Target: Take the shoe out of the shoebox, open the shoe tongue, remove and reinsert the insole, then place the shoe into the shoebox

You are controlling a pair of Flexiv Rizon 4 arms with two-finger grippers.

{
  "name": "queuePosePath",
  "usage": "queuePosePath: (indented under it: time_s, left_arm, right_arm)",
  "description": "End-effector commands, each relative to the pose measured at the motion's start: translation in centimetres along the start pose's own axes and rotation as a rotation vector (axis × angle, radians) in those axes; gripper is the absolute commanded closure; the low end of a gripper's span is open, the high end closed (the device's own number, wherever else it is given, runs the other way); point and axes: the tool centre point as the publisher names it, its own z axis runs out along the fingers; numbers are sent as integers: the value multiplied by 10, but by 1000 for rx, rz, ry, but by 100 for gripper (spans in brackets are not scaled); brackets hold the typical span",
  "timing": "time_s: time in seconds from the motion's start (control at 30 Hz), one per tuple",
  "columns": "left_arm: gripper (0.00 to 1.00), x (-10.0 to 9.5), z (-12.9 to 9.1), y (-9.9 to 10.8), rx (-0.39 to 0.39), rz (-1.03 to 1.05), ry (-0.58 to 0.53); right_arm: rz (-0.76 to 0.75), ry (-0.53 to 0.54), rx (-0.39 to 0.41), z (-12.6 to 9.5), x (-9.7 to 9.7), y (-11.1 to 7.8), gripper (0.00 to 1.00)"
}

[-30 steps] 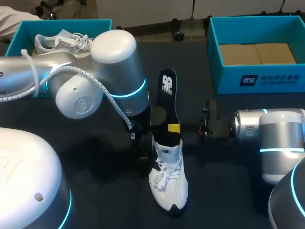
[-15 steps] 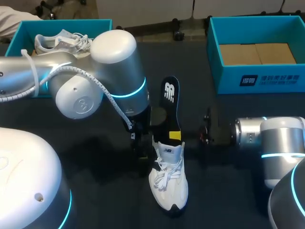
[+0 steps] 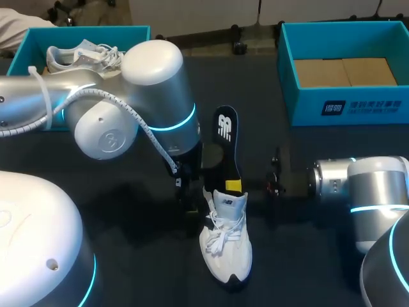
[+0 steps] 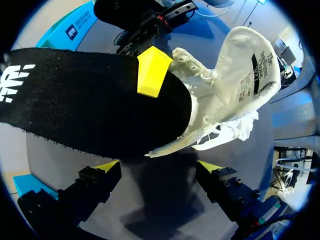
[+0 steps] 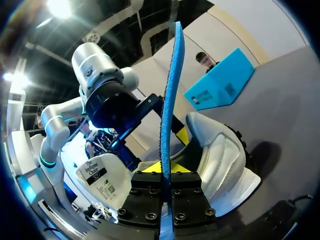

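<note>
Item 1, my right gripper [image 5: 167,176]: clamped on the black insole [image 3: 226,142], one finger on each face.
Item 2, insole: near end in the mouth of the white shoe [image 3: 225,246], the rest standing out, leaning far.
Item 3, shoe: mid-table [image 3: 307,256], toe nearest, tongue [image 4: 255,60] laid open.
Item 4, my left gripper [image 4: 159,169]: jaws wide, holding nothing, just left of the shoe's heel.
Item 5, shoebox [image 3: 345,105]: far right.
Item 6, second box [image 3: 134,31]: far left, holding another shoe [image 3: 83,54].
</note>
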Motion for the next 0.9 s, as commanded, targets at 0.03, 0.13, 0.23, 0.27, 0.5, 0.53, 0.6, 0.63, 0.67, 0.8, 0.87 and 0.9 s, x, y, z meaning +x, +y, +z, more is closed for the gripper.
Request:
queuePosePath:
  time_s: [0.03, 0.13, 0.23, 0.27, 0.5, 0.53, 0.6, 0.63, 0.67, 0.8, 0.87, 0.9]
  left_arm:
    - [0, 1, 0, 1, 0, 1, -4]
    - [0, 1, 0, 1, 0, 1, -4]
    - [0, 1, 0, 1, 0, 1, -4]
    - [0, 1, 0, 1, 0, 1, -4]
    - [0, 1, 0, 1, 0, 1, -4]
    - [0, 1, 0, 1, 0, 1, -4]
    - [0, 1, 0, 1, 0, 1, -4]
    - [0, 1, 0, 1, 0, 1, -4]
    - [0, 1, 0, 1, 0, 1, -4]
    - [0, 1, 0, 1, 0, 1, -4]
    - [0, 1, 0, 1, 0, 1, -4]
    - [0, 1, 0, 1, 0, 1, -4]
  right_arm:
    - [-13, -8, 11, 3, 6, 3, 96]
    - [-25, -10, 17, 3, 8, 8, 82]
    - [-38, -13, 27, 4, 10, 13, 82]
    - [-42, -11, 28, 4, 10, 14, 83]
    - [-60, -6, 36, 4, 10, 22, 80]
    - [-60, -6, 38, 4, 10, 23, 80]
    - [-61, -6, 41, 4, 9, 25, 79]
    - [-63, -5, 42, 3, 9, 26, 78]
    - [-64, -5, 43, 3, 9, 27, 77]
    - [-73, 2, 49, 3, 6, 33, 72]
    - [-76, 9, 50, 4, 3, 37, 71]
    - [-77, 13, 50, 4, 2, 39, 71]
